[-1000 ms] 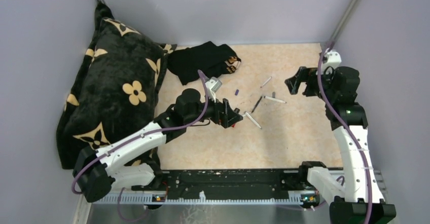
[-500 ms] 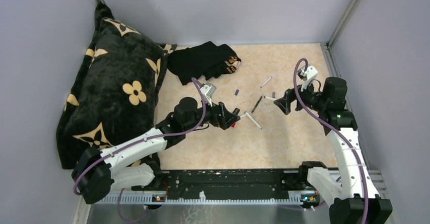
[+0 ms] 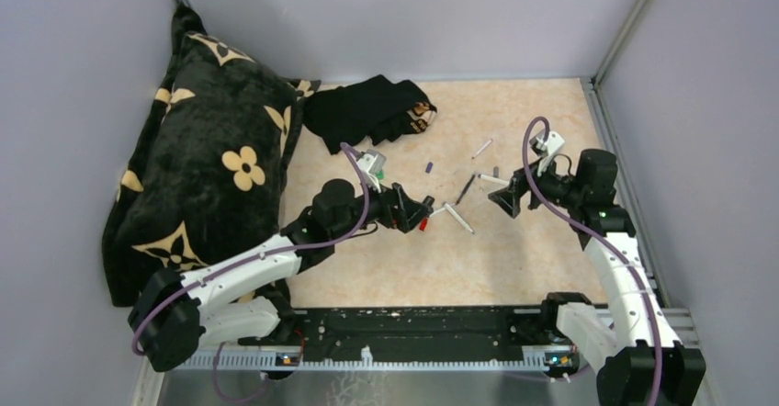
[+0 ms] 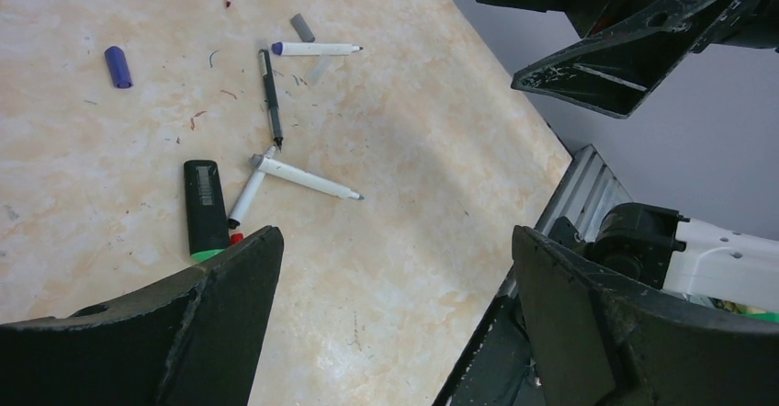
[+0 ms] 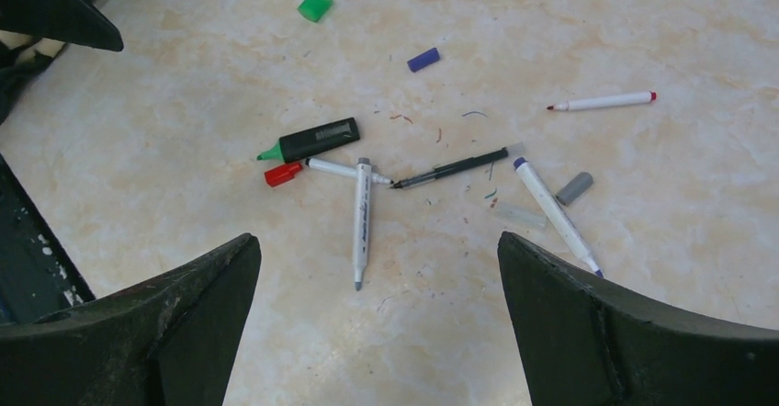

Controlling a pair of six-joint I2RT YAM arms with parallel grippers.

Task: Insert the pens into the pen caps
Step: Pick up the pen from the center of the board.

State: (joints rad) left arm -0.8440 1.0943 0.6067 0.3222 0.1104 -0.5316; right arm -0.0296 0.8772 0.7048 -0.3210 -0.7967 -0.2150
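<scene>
from above: the left gripper and right gripper face each other, both jaws spread wide and holding nothing, with the pens scattered on the table between them.

left wrist view: the black marker lies just ahead of one finger's tip, a red cap just beside it; a purple cap sits farther ahead.

right wrist view: a white pen lies ahead, about centred between the open jaws; the green cap is well beyond (likely the marker's).

this looks like the approach to a first pick, nothing visibly capped. the next move calls for one jaw pair to drop over a pen, the other over its matching cap.
</scene>
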